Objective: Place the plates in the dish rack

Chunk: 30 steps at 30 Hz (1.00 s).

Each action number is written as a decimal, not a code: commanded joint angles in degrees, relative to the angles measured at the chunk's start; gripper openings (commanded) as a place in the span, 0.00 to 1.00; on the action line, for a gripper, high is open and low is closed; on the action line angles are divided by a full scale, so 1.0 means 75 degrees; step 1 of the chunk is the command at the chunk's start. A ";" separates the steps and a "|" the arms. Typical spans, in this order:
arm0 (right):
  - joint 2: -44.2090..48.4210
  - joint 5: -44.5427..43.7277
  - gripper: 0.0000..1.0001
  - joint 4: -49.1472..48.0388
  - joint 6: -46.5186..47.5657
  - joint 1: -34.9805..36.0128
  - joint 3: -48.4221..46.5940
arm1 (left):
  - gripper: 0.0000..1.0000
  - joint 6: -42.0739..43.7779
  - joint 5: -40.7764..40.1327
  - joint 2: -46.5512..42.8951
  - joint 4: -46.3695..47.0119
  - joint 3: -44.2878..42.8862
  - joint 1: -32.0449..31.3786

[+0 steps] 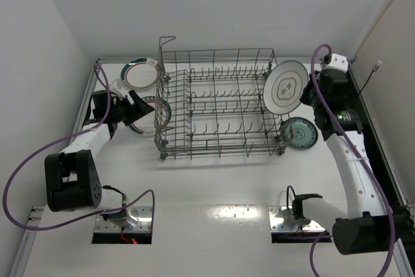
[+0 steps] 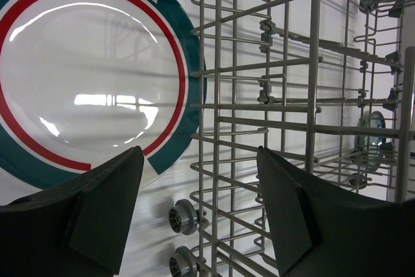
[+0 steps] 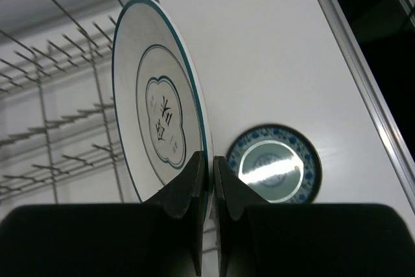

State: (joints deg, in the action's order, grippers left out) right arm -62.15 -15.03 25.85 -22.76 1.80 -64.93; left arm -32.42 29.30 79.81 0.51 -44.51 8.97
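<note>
The right gripper point(image 3: 209, 163) pinches a white plate point(image 3: 159, 121) by its rim, upright at the right end of the rack point(image 1: 217, 105); next, I'd say, it wants slotting between tines. The left gripper point(image 2: 200, 157) gapes empty beside a banded plate point(image 2: 91, 76).

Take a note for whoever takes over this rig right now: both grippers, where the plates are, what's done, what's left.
Left gripper: open, empty, by the rack's left end, over a green-rimmed plate on the table.
Right gripper: shut on the white plate's rim, holding it upright at the rack's right end.
On the table: second green-rimmed plate far left, teal plate right of the rack.
Done: no plate seen seated in the rack.
Left: all four.
</note>
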 commanded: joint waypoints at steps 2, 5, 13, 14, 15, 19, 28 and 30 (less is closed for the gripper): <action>0.0411 -0.0796 0.00 -0.0177 0.0141 0.0274 0.0523 | 0.68 -0.0060 0.0218 -0.0001 0.0388 -0.0065 -0.0036; 0.0517 -0.1077 0.00 -0.0329 0.0210 0.0345 0.0770 | 0.68 -0.0060 0.0218 -0.0001 0.0389 -0.0065 -0.0036; 0.0166 -0.1757 0.00 -0.0399 0.0445 0.1188 0.0840 | 0.68 -0.0060 0.0218 -0.0071 0.0319 -0.0065 -0.0036; 0.0026 -0.1979 0.00 -0.0399 0.0445 0.1433 0.0840 | 0.68 -0.0060 0.0218 -0.0071 0.0318 -0.0065 -0.0036; 0.0025 -0.2074 0.00 -0.0399 0.0527 0.1528 0.0840 | 0.68 -0.0060 0.0218 -0.0071 0.0318 -0.0065 -0.0036; -0.0373 -0.2484 0.00 -0.0493 0.0691 0.1985 0.0840 | 0.68 -0.0060 0.0218 -0.0071 0.0318 -0.0065 -0.0036; -0.1475 -0.3000 0.00 -0.0563 0.1172 0.2596 0.0197 | 0.68 -0.0060 0.0218 -0.0071 0.0318 -0.0065 -0.0036; -0.1673 -0.3000 0.00 -0.0563 0.1172 0.2665 0.0196 | 0.68 -0.0060 0.0218 -0.0071 0.0318 -0.0065 -0.0036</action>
State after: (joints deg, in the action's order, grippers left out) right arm -72.58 -36.36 24.34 -14.11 21.04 -61.45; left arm -33.08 30.22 79.81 0.91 -44.51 8.97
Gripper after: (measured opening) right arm 0.040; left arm 0.676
